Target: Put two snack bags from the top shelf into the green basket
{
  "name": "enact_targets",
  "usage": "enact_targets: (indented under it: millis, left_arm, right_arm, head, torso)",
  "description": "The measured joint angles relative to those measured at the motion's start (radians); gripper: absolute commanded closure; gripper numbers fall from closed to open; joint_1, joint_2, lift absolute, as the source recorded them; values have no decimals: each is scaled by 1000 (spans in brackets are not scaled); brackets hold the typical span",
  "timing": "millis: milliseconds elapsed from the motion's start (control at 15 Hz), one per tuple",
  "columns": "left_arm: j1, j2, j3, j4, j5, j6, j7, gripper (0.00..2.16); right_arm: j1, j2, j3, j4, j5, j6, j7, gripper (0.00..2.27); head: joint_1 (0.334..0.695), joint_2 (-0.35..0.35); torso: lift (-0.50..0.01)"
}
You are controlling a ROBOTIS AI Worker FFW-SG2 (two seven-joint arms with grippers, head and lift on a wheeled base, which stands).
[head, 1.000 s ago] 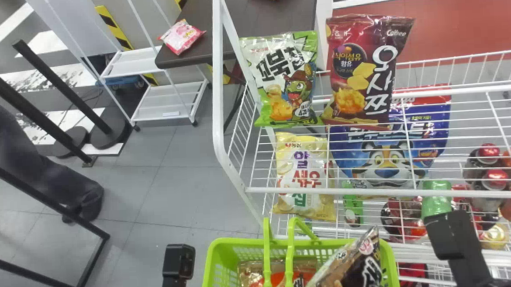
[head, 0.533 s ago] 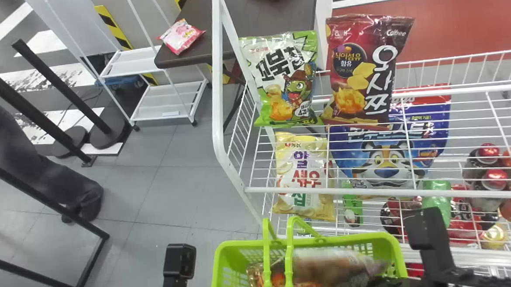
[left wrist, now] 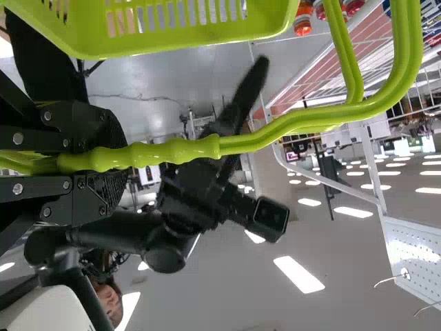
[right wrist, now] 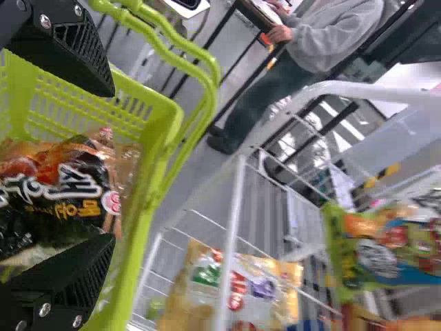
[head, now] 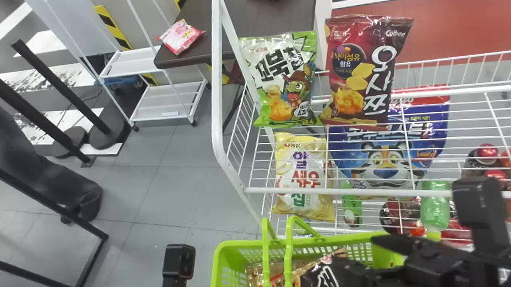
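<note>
Finishing the second drop, apparently: your right tool (right wrist: pixel 110 165) is open over two snack bags (right wrist: pixel 58 189) in the green basket (right wrist: pixel 155 131), left tool (left wrist: pixel 126 157) gripping its handle (left wrist: pixel 182 150); next, lift clear.

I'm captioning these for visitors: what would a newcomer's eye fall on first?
Probably the bright green basket, low in the head view, with a black snack bag inside. Next, the green-and-white bag and dark red bag, side by side on the top shelf. Then the right tool, its fingers apart over the basket.
</note>
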Motion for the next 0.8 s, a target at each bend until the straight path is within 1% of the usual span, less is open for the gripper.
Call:
enact_targets:
  millis: [133,200,267,333,467,600,667,733,800]
  left_arm:
    - [0,0,0,2,0,-3,-1,2145]
    - [0,0,0,4,0,-4,-1,2145]
    - [0,0,0,5,0,-5,-2,2145]
    - [0,0,0,5,0,-6,-2,2145]
    - [0,0,0,6,0,-7,-2,2145]
    - [1,0,0,9,0,-9,-2,2145]
    - [1,-2,0,10,0,-11,-2,2145]
    - [1,-5,0,13,1,-12,-2,2145]
    - [2,-7,0,16,1,-13,-2,2145]
  right_arm:
    - [39,-16,-8,0,140,-207,-21,63]
    - [52,-22,-12,25,187,-316,-40,63]
    - [67,-26,-22,67,217,-461,-63,66]
    - [84,-28,-36,119,235,-633,-90,63]
    - [114,-28,-62,206,255,-892,-135,63]
    - [147,-19,-91,277,259,-1042,-150,53]
    - [162,-12,-104,302,259,-1082,-149,53]
    - [179,-7,-119,325,259,-1118,-149,53]
    - [195,-4,-134,343,259,-1151,-149,53]
  head:
    - [695,350]
    - [695,334]
    - [695,292]
    - [695,218]
    - [695,150]
    - [695,99]
    - [695,78]
    - [695,44]
    - [695,27]
  torso:
    - [-1]
    - [-1]
    - [-1]
    - [-1]
    - [-1]
    - [-1]
    - [-1]
    - [-1]
    - [-1]
